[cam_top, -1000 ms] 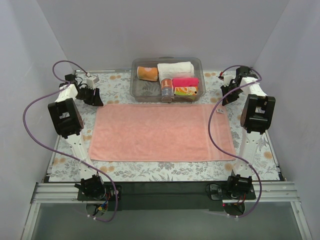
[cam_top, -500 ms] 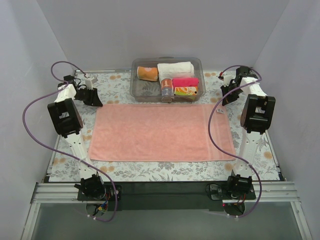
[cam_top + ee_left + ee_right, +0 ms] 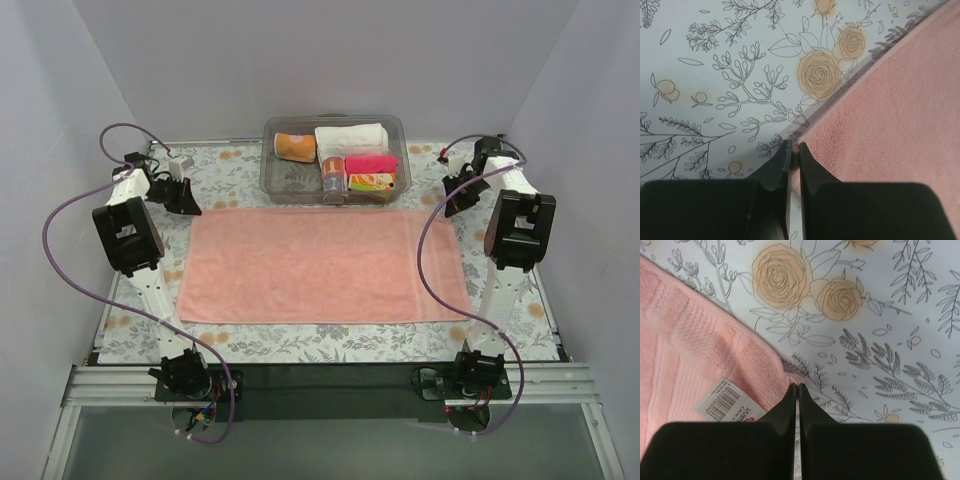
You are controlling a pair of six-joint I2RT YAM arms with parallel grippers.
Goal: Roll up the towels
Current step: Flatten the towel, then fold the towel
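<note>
Across the middle of the worktop (image 3: pixel 235 165) the salmon towel (image 3: pixel 320 265) lies flat, its long axis running left to right and its near edge toward the arm bases. At its two far corners sit the left gripper (image 3: pixel 794 149) and right gripper (image 3: pixel 795 388), each pressed together and apparently pinching the corner's tip. A roll would likely run from that far edge toward the bases.
</note>
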